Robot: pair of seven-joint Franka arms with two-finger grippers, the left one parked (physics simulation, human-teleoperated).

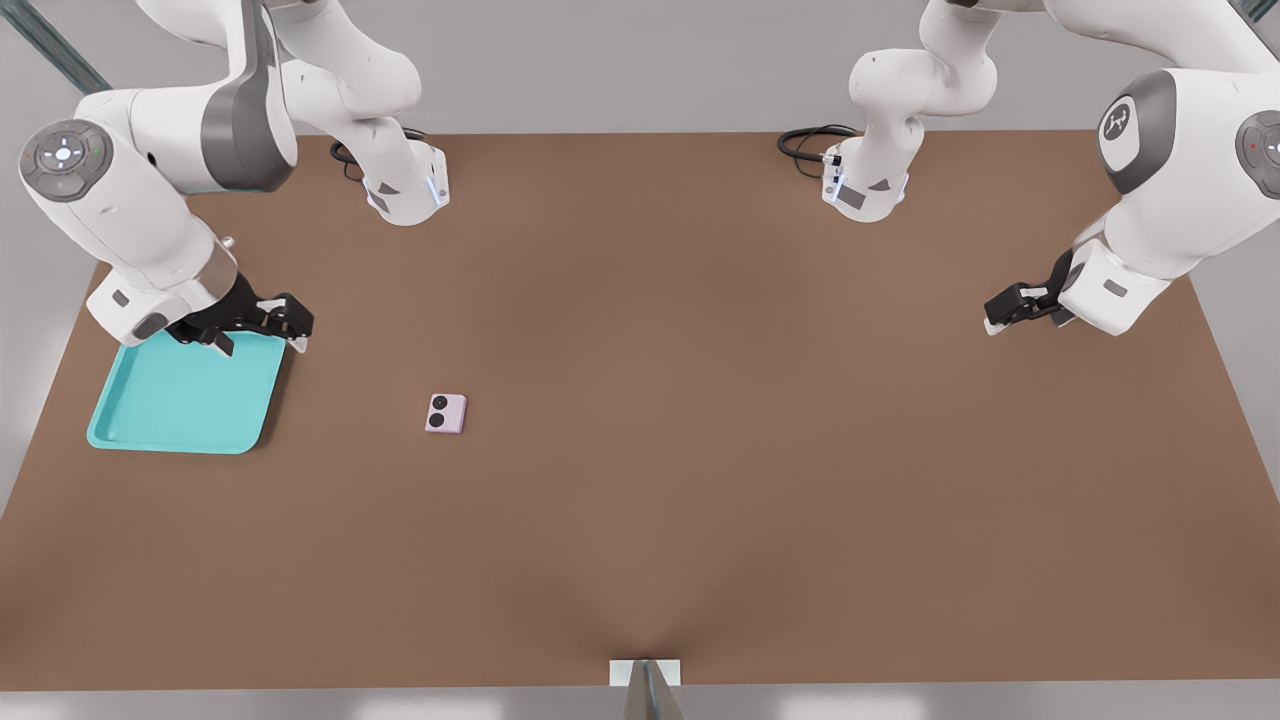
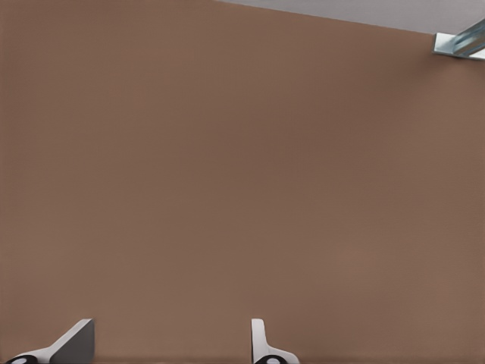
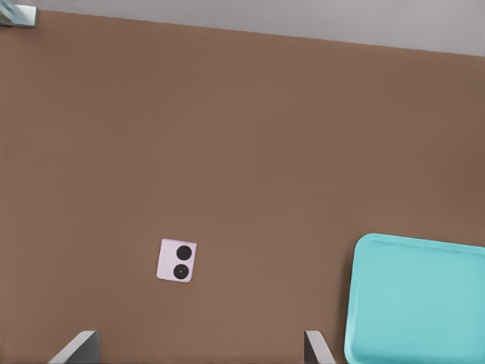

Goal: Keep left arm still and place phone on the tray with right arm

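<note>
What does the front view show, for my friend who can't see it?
A small pink phone lies on a brown table, apart from a teal tray on the front view's left. The working arm's open gripper hovers at the tray's far edge.

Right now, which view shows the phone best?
The right wrist view: the phone lies flat and large on the table, both lenses clear, ahead of the open gripper, apart from the tray. The front view shows it small, to the tray's right in that view. The left wrist view shows only bare table.
</note>
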